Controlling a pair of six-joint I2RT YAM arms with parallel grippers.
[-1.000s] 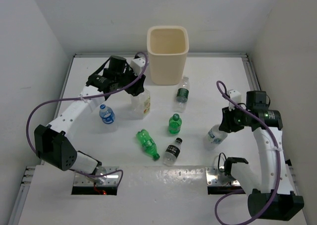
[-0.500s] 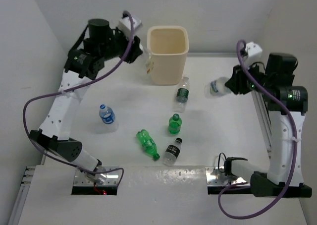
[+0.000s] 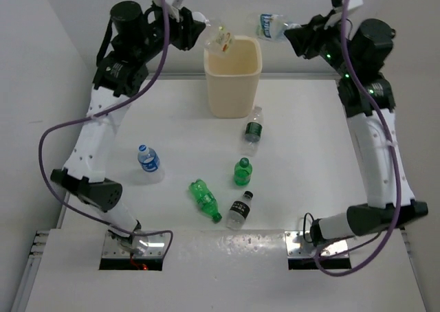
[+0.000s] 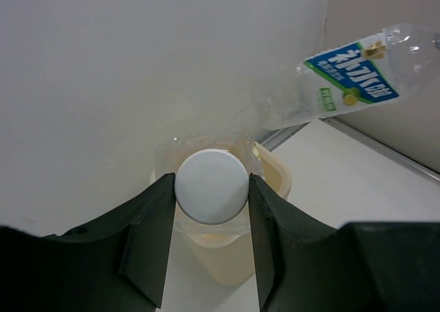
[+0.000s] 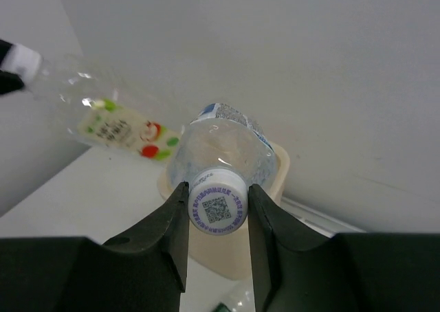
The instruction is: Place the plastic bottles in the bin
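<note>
Plastic bottles (image 3: 242, 171): two aloft, five on the tabletop (image 3: 309, 154). The left tool (image 4: 210, 188) pinches the wide clear bottle (image 3: 221, 37) at its white-capped neck. The right tool (image 5: 216, 203) pinches the blue-labelled bottle (image 3: 270, 25) just below its cap. A second ago both tools worked low over the tabletop; both arms have since swung up and inward. The wide clear bottle now appears tilted above the far left corner of the bin (image 3: 232, 92), the blue-labelled bottle near its far right corner. Release looks close for both. Left to collect: two green bottles (image 3: 204, 196), two dark-labelled bottles (image 3: 253, 128), and one small upright bottle (image 3: 148, 159).
</note>
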